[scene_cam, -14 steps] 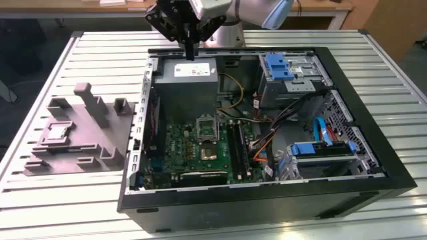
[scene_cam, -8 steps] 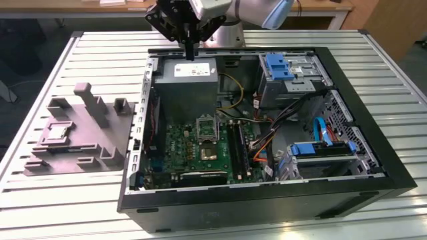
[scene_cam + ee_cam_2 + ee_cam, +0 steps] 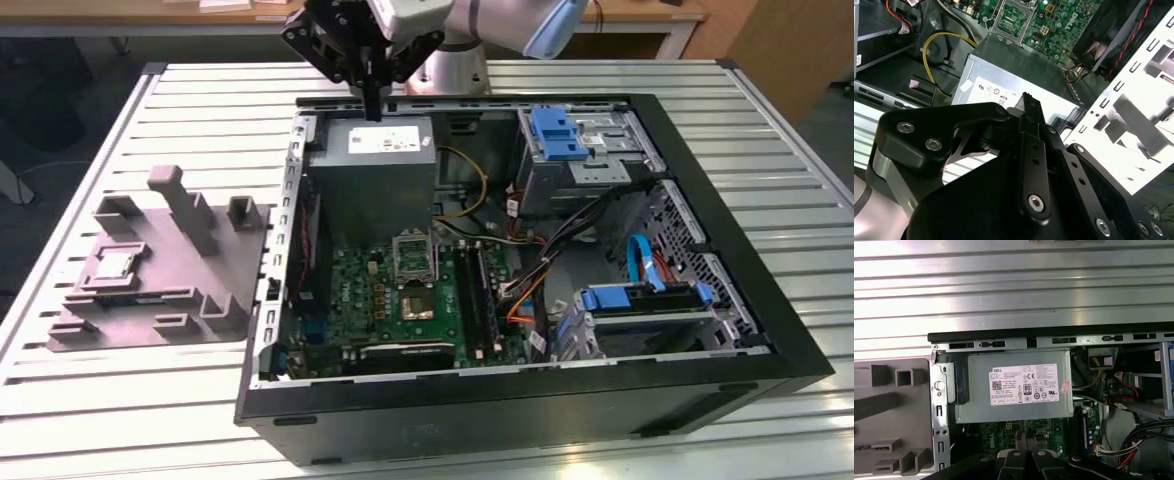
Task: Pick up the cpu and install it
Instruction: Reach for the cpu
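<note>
While jaws hang pressed together, pinching nothing, over power supply [image 3: 380, 170] inside computer case [image 3: 534, 410], cpu [image 3: 114, 265] lies flat in recess of grey fixture block [image 3: 200, 290] near worktop [image 3: 134, 430] edge, exterior view's left. Likely parked face-up for clean top grasp.

Table [image 3: 1014, 290] ribbed, glossy metal; power-supply box [image 3: 1014, 412] dull grey metal; block [image 3: 160, 270] matt grey plastic; claw [image 3: 375, 106] matt black.

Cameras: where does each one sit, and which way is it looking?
Exterior view: off the arm, above, looking down into the open computer case; arm and gripper show.
First wrist view: on the wrist, looking down at the power-supply box; gripper shows.
Second wrist view: on the wrist, looking along the gripper.
Shared: both wrist views see that box.
</note>
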Robot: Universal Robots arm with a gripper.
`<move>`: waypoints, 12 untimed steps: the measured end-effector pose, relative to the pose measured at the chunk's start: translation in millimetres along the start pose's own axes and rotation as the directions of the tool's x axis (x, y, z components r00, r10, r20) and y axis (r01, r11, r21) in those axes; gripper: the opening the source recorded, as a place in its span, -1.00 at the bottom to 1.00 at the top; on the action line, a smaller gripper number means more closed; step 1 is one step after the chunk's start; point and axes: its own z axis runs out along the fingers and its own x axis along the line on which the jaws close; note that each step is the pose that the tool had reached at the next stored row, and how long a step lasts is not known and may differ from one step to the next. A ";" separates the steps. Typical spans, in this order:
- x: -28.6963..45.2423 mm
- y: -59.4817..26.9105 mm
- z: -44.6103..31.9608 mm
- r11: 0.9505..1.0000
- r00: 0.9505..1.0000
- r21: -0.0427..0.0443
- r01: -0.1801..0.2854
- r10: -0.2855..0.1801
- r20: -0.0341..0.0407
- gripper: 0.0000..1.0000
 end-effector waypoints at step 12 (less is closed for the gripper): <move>5.2 -0.4 0.1 1.000 1.000 0.000 0.000 0.000 0.000 -0.79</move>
